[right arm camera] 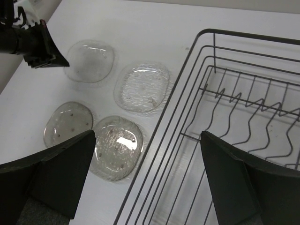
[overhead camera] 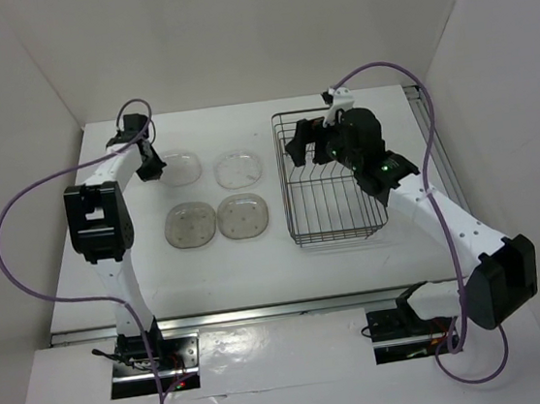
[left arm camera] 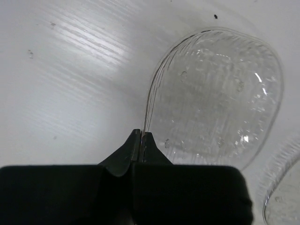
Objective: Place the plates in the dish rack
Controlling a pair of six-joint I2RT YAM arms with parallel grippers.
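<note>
- Looking down from the top view, I see the white desk (overhead camera: 239, 269) carrying everything, with the plates on its left half and the rack on its right
- The dish rack (overhead camera: 334, 209), a dark wire basket with upright divider prongs along its floor, sits to the right of the plates, its left rim just beside the two right-hand ones
- The left arm (overhead camera: 96, 217) reaches forward to the far left corner of the plate group, while the right arm (overhead camera: 448, 223) leans in from the right over the rack
- All four plates lie flat on the desk in a two-by-two square, outside the rack: the far-left plate (overhead camera: 180, 167) and far-right plate (overhead camera: 239, 167) are clear, and the near-left plate (overhead camera: 190, 224) and near-right plate (overhead camera: 243, 215) are smoky grey
- The right fingers (right arm camera: 61, 168) are spread wide and grip nothing; on my wrist feed they hang over the rack's left rim, with the wires below them
- The left fingers (left arm camera: 141, 140) are pinched tight together on the thin left rim of the far-left plate, whose edge runs straight into the closed tips; the plate rests on the desk
</note>
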